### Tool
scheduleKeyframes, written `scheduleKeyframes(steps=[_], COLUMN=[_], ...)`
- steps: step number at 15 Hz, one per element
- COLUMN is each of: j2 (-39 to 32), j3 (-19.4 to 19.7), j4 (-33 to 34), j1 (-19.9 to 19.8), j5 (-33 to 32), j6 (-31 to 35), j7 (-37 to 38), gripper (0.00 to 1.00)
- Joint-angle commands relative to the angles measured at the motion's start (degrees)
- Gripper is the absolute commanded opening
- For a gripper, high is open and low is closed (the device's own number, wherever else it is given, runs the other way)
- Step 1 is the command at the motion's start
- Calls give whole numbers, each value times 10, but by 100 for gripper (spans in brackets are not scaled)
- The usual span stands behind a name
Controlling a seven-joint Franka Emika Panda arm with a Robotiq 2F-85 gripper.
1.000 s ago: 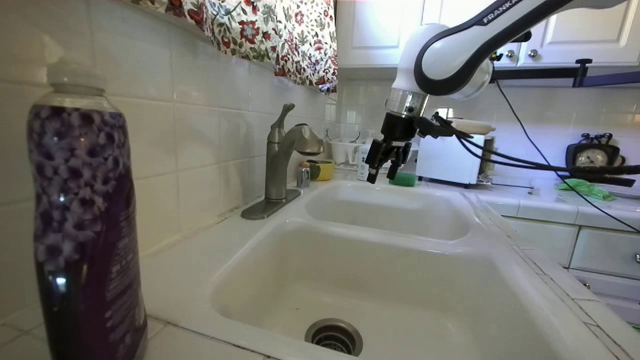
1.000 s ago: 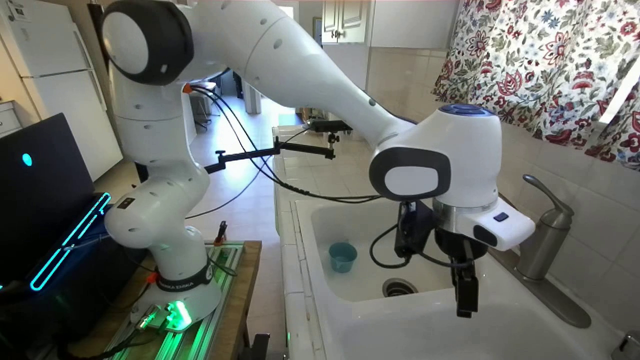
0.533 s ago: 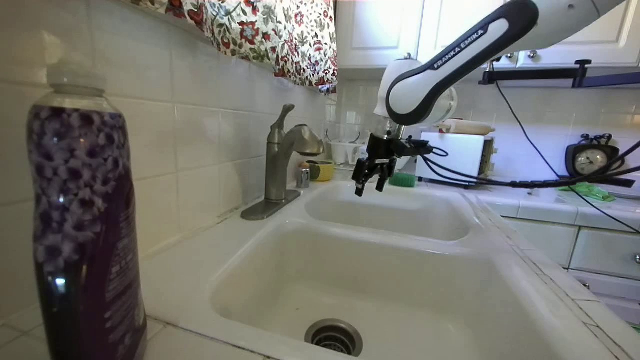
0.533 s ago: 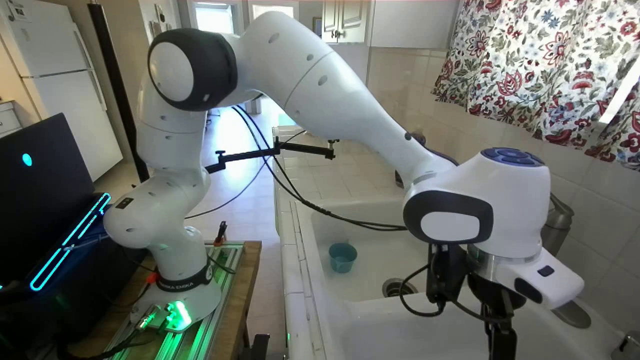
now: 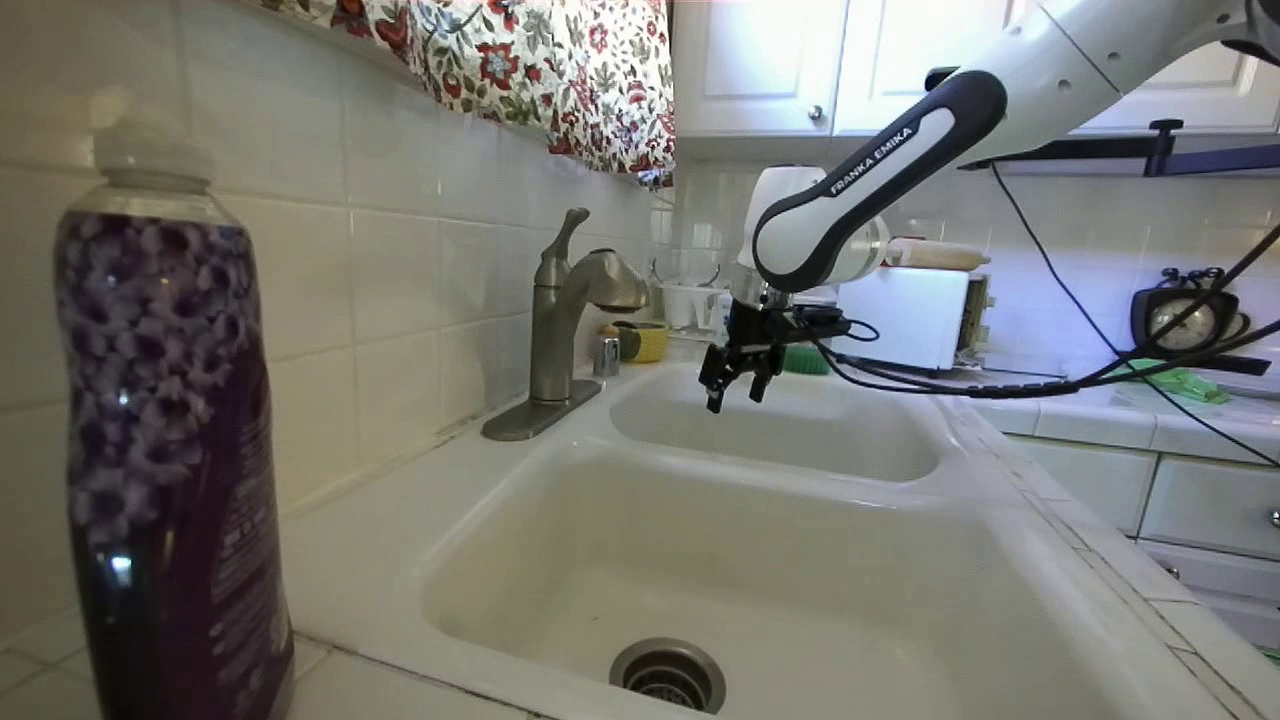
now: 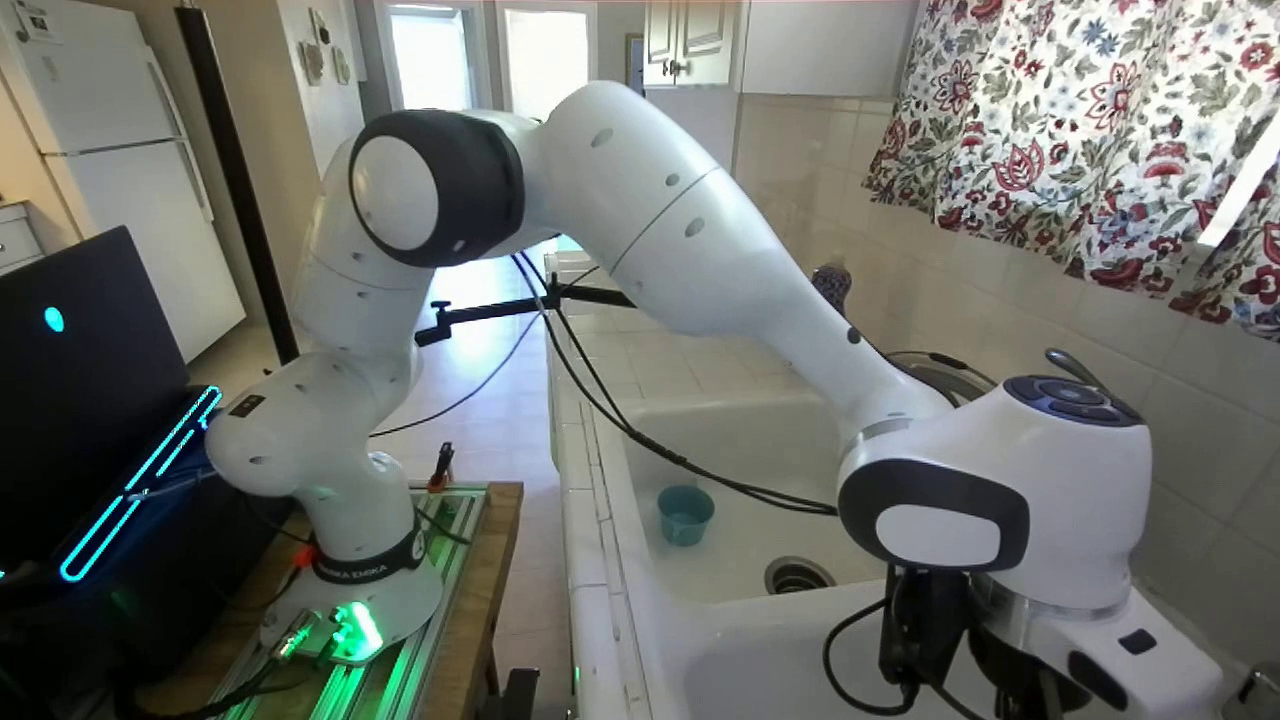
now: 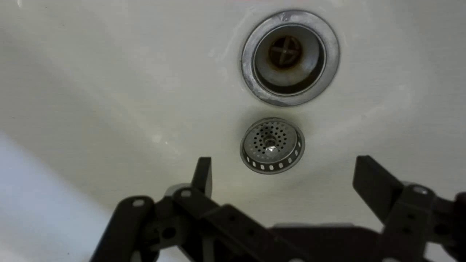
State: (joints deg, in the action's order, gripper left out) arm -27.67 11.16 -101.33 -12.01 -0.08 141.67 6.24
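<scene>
My gripper is open and empty. In the wrist view its dark fingers stand wide apart above the pale floor of a sink basin. A round metal strainer with holes lies tilted on that floor, seen between and beyond the fingertips and not touched. An uncovered metal drain lies just above the strainer in the picture. In an exterior view the gripper hangs over the far basin of a white double sink, apart from it. In an exterior view the fingers are cut off by the bottom edge.
A grey faucet stands by the tiled wall near the gripper. A teal cup sits in the neighbouring basin. A purple bottle stands on the counter. A green brush and a white box are behind. Cables hang from the arm.
The arm has swung down and reached outward over the basin. The gripper is lower, and stays open. Nothing was taken hold of.
</scene>
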Motion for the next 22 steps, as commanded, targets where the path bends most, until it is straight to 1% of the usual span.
scheduleKeyframes(steps=[1,4,7,12,18,22], j2=[-1,-1,-13,-36,-94,-133], j3=[0,0,2,-3,-10,-14], j4=[3,5,23,60,133,174], j1=[0,0,3,0,-11,-18], j5=[1,1,-5,3,22,39], j6=[-2,-3,-14,-52,-99,-101], j7=[0,0,4,3,13,23], gripper=[100,100,100,100,100,100])
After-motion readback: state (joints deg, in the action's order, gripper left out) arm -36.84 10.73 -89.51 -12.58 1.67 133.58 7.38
